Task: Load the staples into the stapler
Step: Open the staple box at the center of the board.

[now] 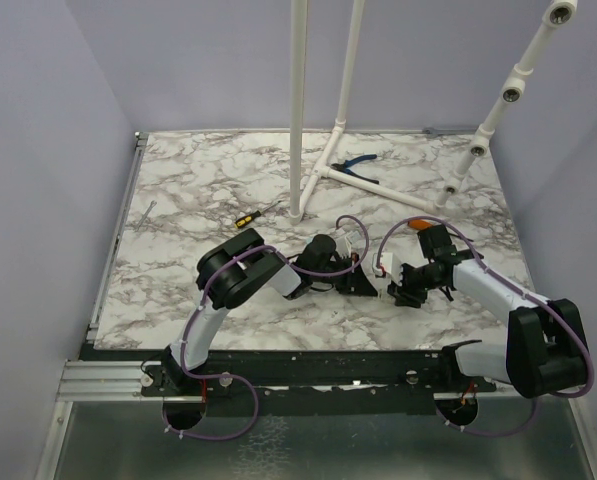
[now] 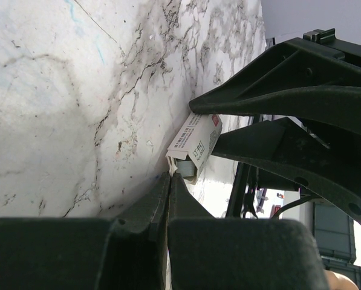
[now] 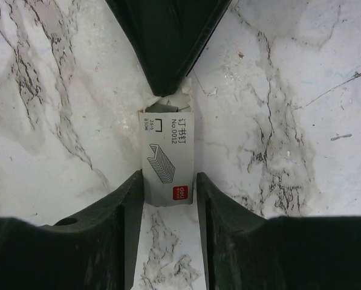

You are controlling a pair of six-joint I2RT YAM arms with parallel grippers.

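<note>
Staple box, white with a red mark, lies flat on the marble table between the two fingers of my right gripper. They stand part open at its long sides near the closed end. Its torn open end faces my left gripper, whose fingers are pressed together with their tip at that opening. I cannot pick out the stapler in any view. A yellow-handled screwdriver lies well beyond my fingertips.
</note>
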